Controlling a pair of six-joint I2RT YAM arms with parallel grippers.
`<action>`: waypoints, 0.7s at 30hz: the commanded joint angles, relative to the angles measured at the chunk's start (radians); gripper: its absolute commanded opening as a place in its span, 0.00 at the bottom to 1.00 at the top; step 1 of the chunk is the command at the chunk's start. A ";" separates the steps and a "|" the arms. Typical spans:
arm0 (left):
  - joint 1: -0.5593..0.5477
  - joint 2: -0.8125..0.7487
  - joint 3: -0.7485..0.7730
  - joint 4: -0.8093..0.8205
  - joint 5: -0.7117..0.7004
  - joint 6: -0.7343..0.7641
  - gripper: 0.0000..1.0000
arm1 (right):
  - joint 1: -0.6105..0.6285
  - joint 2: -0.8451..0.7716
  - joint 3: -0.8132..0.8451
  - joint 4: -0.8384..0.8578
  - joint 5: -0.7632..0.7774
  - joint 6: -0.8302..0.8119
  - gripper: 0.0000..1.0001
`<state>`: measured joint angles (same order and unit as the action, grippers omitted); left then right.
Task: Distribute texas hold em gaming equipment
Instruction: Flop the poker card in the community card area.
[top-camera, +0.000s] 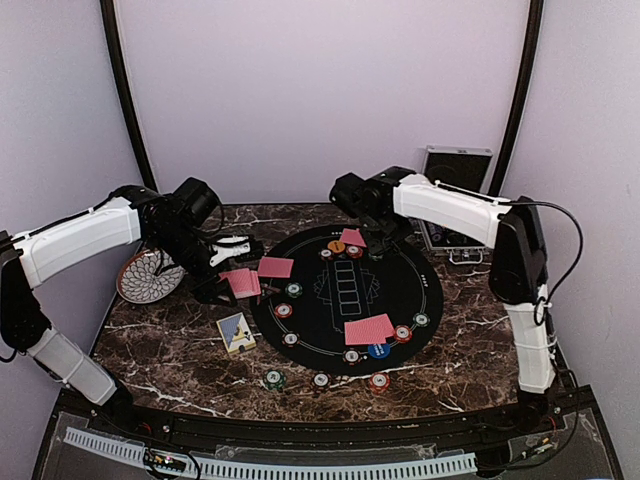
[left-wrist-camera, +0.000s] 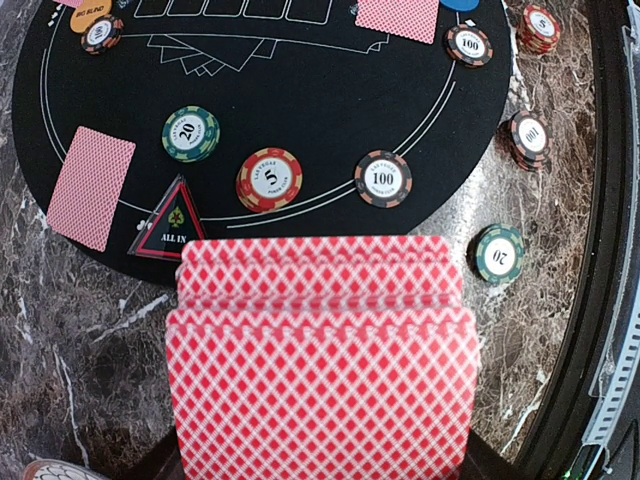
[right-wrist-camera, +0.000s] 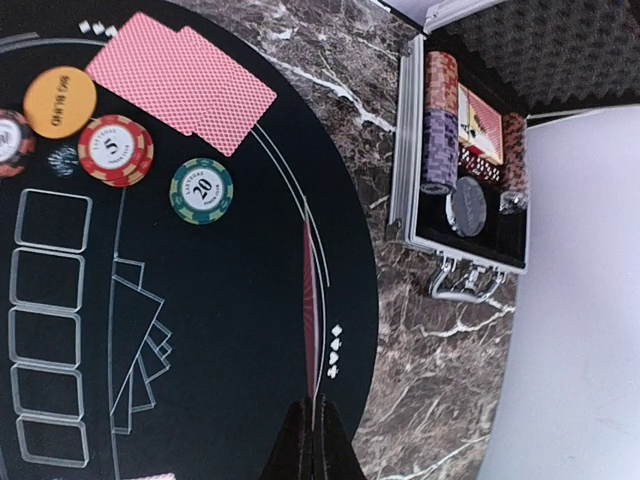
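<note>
Clenching a fanned stack of red-backed playing cards (left-wrist-camera: 320, 370) that jutted straight ahead over the dark marble counter (left-wrist-camera: 60, 340), the left end effector (top-camera: 226, 274) sat nearer the lone dealt card (left-wrist-camera: 90, 187) ahead-left, while the right end effector (right-wrist-camera: 312, 440) pinched a single red card (right-wrist-camera: 309, 300) edge-on.

Patterned plate (top-camera: 133, 286) left of black mat (top-camera: 402, 282); silver case (top-camera: 457, 168) far right.

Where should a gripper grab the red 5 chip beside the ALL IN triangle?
Probably from straight above, pinching opposite sides of the rim. The red 5 chip lies flat on the black mat, so only its round edge offers a hold, and bare mat surrounds it.
</note>
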<state>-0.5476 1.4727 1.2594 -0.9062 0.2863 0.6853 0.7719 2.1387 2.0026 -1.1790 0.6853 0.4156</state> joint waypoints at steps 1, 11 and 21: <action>0.005 -0.037 0.005 0.006 0.001 0.006 0.00 | 0.033 0.135 0.130 -0.118 0.171 -0.002 0.00; 0.006 -0.035 0.010 0.005 0.010 0.004 0.00 | 0.084 0.374 0.342 -0.133 0.107 -0.029 0.00; 0.006 -0.028 0.032 0.001 0.023 -0.001 0.00 | 0.089 0.441 0.393 -0.018 -0.184 -0.055 0.00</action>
<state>-0.5468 1.4727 1.2594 -0.9062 0.2813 0.6846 0.8558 2.5710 2.3676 -1.2640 0.6415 0.3710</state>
